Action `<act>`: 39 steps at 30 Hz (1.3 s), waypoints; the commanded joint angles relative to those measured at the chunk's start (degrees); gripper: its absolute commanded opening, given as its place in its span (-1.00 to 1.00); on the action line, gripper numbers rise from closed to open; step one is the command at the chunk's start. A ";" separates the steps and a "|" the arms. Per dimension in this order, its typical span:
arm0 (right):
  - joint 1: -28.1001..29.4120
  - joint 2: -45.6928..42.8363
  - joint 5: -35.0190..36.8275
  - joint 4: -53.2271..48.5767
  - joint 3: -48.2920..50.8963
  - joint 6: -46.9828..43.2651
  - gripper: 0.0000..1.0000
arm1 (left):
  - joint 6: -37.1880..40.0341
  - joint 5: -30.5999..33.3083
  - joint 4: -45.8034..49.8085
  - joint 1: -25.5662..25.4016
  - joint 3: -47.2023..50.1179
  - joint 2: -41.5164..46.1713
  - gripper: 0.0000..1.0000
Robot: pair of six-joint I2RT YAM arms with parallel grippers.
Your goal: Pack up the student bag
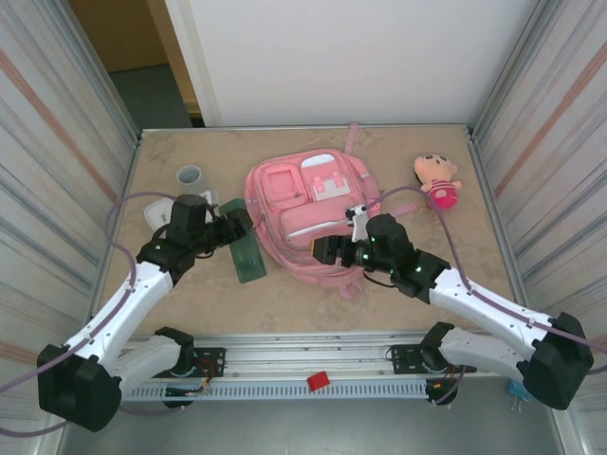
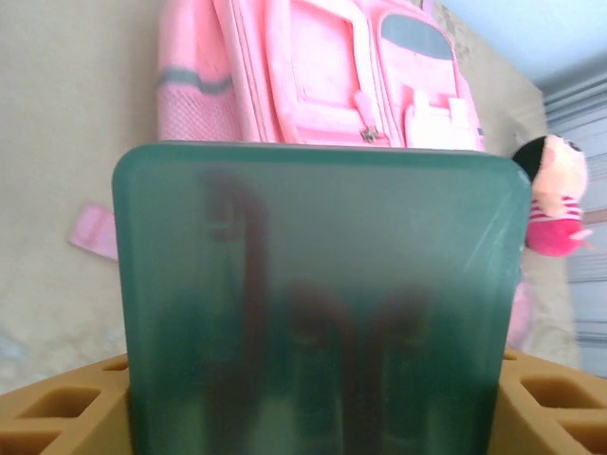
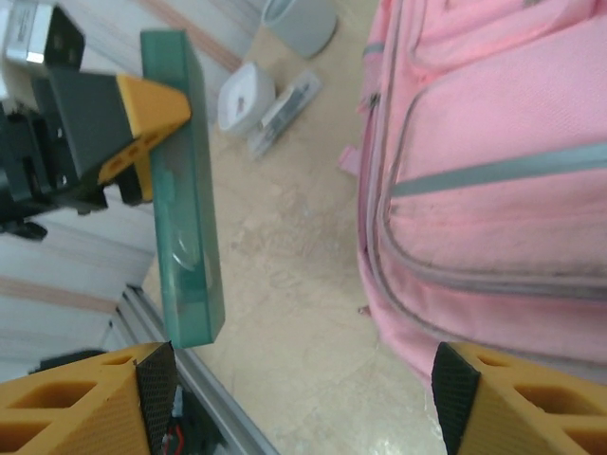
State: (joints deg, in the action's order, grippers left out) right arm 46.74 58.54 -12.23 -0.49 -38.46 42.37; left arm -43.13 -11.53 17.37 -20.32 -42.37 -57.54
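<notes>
- The large pink fabric backpack [image 1: 305, 204] lies flat in the middle of the beige stone-patterned table [image 1: 427, 275], front side up. Its zipped pockets and pale grey strips face the ceiling.
- The left hand [image 1: 235, 232] is clamped on a flat, see-through green plastic case [image 1: 248, 256]. It holds the case on edge just beside the bag's left side, apart from the fabric as far as I can tell.
- From the left wrist, the case stands between the tan fingers [image 2: 57, 412], with the bag's pockets beyond its top edge.
- The right hand [image 1: 324, 249] hovers over the near lower edge of the bag. Its jaws are spread wide with nothing between them.
- From the right wrist, the bag's zipped side sits to the right and the green case to the left, with bare table between.
- A small plush doll [image 1: 436, 180] with a pink top lies near the far right corner, well apart from the bag.
- A grey cup [image 1: 190, 176] stands at the far left. Near it are a small white rounded object [image 3: 245, 95] and a slim clear packet [image 3: 285, 109].
- A small red piece [image 1: 318, 380] rests on the metal rail between the arm bases.
</notes>
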 commanded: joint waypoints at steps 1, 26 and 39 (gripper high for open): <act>3.62 1.94 1.20 2.01 -2.53 -5.18 0.45 | -9.40 -6.89 -7.58 -1.15 1.49 0.14 0.11; 14.91 17.39 7.71 1.28 -10.15 -9.15 0.00 | -36.20 -2.37 -24.21 -5.57 13.23 2.98 0.09; 14.75 14.90 9.99 0.39 -9.45 -9.50 -0.53 | -36.46 -2.75 -26.30 -6.75 13.20 0.85 0.19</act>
State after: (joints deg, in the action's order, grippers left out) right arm 61.17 75.90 -2.98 -0.69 -48.12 32.86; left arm -79.79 -13.43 -6.28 -26.33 -29.19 -56.93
